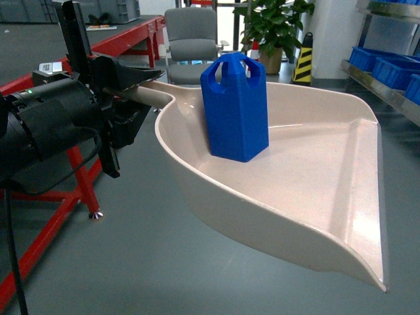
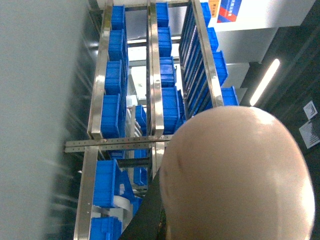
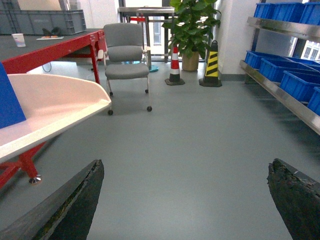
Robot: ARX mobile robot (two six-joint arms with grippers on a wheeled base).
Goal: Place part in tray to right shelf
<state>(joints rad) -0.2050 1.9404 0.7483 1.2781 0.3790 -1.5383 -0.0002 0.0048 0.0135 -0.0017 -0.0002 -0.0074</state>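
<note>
Aloft, left hand (image 1: 141,88) clenched on tray (image 1: 315,197) handle, part (image 1: 234,108) upright inside, right hand (image 3: 185,200) spread wide.

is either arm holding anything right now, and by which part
The left gripper holds the tray by its handle; the right gripper is open and empty.

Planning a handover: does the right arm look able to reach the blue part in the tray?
Probably yes: the right tool is open and empty, and the part stands uncovered in the tray.
</note>
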